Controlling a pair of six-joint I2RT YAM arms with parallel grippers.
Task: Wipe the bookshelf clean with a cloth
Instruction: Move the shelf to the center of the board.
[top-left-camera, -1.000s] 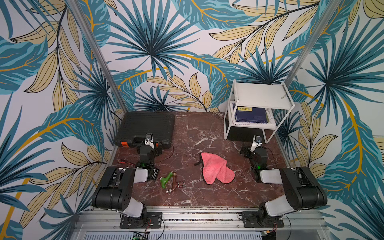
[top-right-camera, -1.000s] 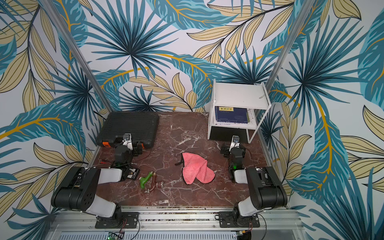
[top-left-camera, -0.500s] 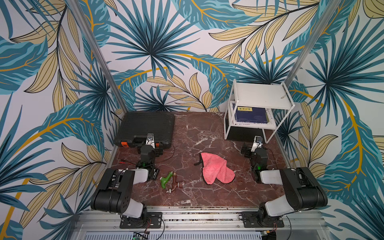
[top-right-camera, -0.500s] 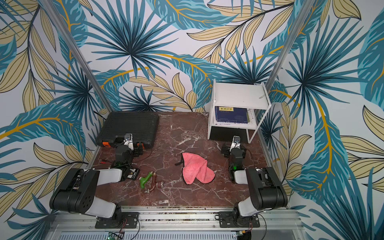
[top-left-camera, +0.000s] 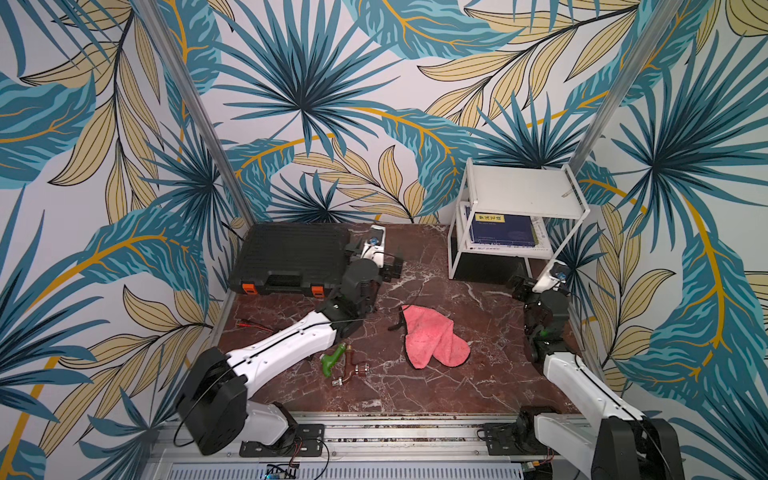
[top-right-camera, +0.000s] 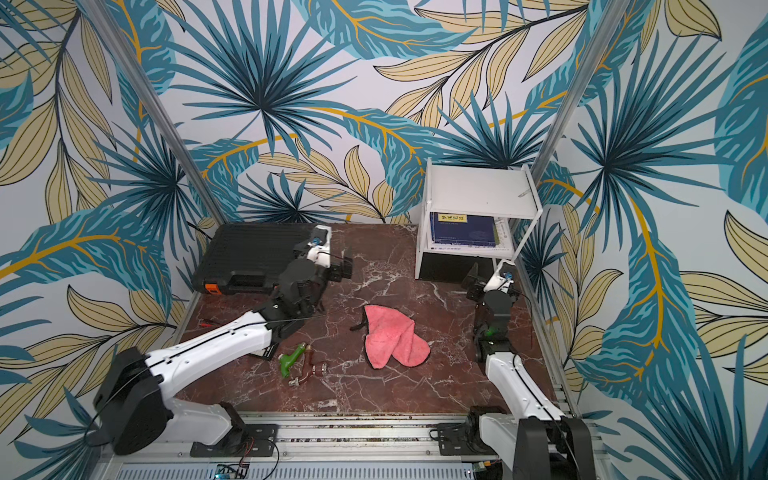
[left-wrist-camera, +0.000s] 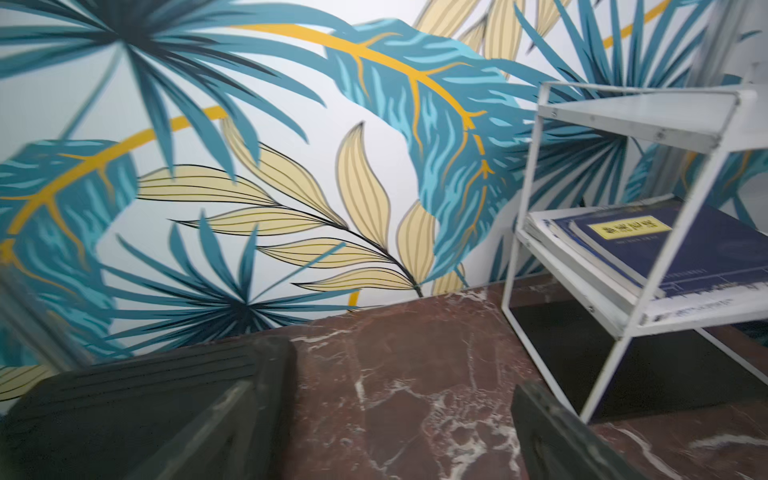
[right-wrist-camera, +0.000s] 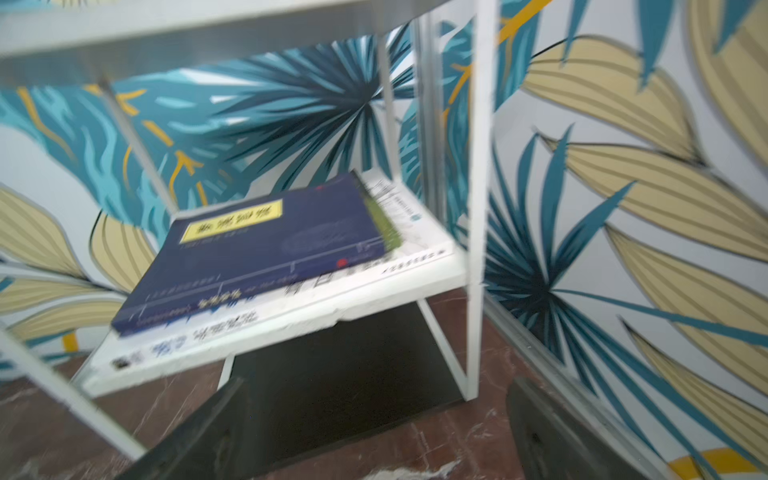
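Note:
The white two-tier bookshelf stands in the back right corner, and its frame shows in the left wrist view and close up in the right wrist view. The pink cloth lies crumpled on the marble mid-table, touched by nothing. My left gripper hovers open by the toolcase's right end, with only marble between its fingers. My right gripper is open and empty just in front of the shelf's lower tier.
A black ribbed toolcase sits at the back left. A green-handled tool and a brass fitting lie in front of the left arm. Blue books rest on the lower shelf, with a flat black panel beneath. Walls close in on three sides.
Both arms have unfolded from their tucked pose. The left gripper has swung right and toward the back wall, and the right gripper has edged toward the shelf. The cloth has not moved.

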